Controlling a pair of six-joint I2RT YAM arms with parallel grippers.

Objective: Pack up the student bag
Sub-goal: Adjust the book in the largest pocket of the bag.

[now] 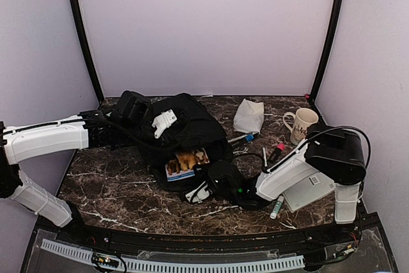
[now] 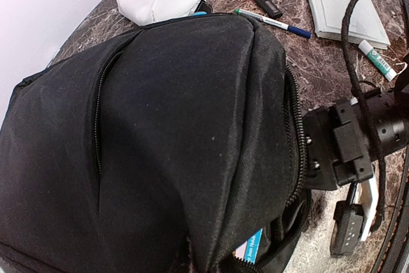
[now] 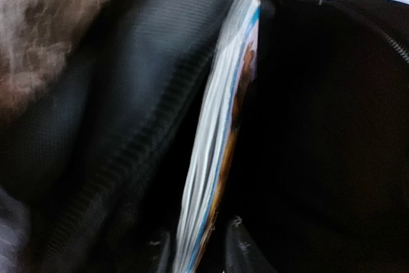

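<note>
1. The student bag (image 1: 188,116), a large black soft fabric backpack, lies slumped in the middle of the dark marbled bench (image 1: 115,183), with its unzipped mouth facing the near edge.
2. The left gripper (image 1: 161,124) rests on top of the bag with its jaws closed. Its own camera shows mostly black cloth, so I cannot tell whether they pinch the fabric.
3. The right gripper (image 1: 201,187) is at the mouth. A thin, glossy picture book with a brown-and-blue cover (image 1: 185,163) sits partly inside, its edge between the dark fingers (image 3: 241,250). The jaws look slightly parted, but the view is blurred and I cannot tell whether they press on the book.
4. The book is only partly in. If the right arm pulls back along the cover, friction or a caught finger could drag it out again.
5. If the left jaws hold nothing, the soft mouth may sag shut and block the next item.
6. The green-and-white glue stick and the flat grey box (image 1: 313,190) lie just beside the right arm, where a wide swing could knock them.
7. The right arm's black cable (image 2: 348,43) loops close to the zipper and could snag.
</note>
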